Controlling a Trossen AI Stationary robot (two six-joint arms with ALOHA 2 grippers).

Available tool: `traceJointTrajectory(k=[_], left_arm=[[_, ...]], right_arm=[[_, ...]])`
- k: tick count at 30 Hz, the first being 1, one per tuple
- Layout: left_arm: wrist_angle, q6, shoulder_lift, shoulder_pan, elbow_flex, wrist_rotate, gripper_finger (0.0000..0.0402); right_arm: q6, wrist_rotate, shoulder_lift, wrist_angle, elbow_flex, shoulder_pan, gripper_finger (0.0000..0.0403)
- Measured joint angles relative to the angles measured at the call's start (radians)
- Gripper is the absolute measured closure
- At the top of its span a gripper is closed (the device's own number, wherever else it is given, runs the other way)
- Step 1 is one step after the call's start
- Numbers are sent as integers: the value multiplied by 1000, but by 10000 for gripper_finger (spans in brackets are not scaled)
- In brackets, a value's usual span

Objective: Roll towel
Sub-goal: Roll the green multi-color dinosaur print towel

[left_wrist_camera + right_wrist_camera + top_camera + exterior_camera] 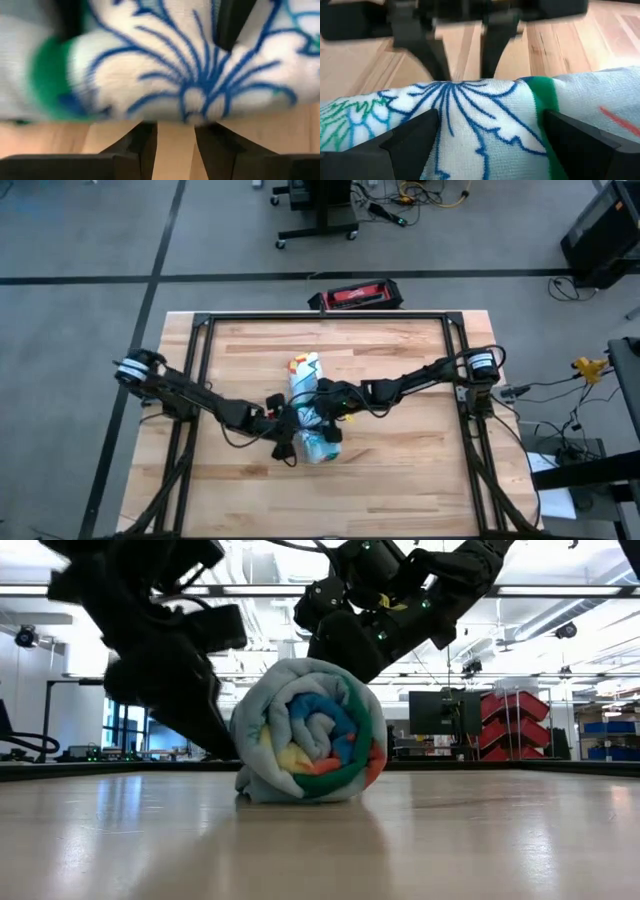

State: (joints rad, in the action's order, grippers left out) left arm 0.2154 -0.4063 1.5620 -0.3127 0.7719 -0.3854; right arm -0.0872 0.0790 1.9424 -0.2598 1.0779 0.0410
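Note:
The towel [308, 380] lies rolled into a thick roll in the middle of the table, resting on its side, one end toward the near edge. Its spiral end [315, 735] shows blue, green and orange layers in the low view. My left gripper [176, 127] stands low at the roll's left side, its fingers a narrow gap apart. It also shows in the high view [295, 420]. My right gripper [495, 135] is wide open and lies over the top of the roll from the right, as the high view [322, 398] shows. My left gripper touches the roll's lower left side [190, 112] with its two fingertips [147, 132], slanting down from the table's left just above the wood. No cloth shows between the fingers. My right gripper rests its two spread fingers [412, 140] on the roll's top [480, 120], slanting down from the table's right. The fingers lie across the roll. The roll stays on the table.
A black frame [200, 370] runs around the table, with rails on the left, right and far sides. A red and black case [355, 297] lies on the floor beyond the far edge. Bare wood [390, 490] lies on the near side of the roll.

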Motion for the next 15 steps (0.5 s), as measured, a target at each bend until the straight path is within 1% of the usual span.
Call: traceJointTrajectory(k=[2, 4, 7, 8, 11, 15], left_arm=[[21, 2, -48, -1, -3, -53, 285], [3, 43, -98, -1, -10, -135, 285], [-138, 153, -150, 12, -47, -294, 285], [-200, 196, -163, 24, -70, -323, 285], [-409, 263, -186, 85, -154, -334, 285], [-635, 328, -169, 205, -265, -328, 285]], right_arm=[[0, 1, 1, 1, 0, 0, 55], [0, 1, 1, 3, -1, 0, 55], [0, 1, 1, -8, -3, 0, 55], [0, 1, 1, -12, -3, 0, 55], [0, 2, 3, -14, -3, 0, 55], [0, 2, 3, -14, -3, 1, 55]])
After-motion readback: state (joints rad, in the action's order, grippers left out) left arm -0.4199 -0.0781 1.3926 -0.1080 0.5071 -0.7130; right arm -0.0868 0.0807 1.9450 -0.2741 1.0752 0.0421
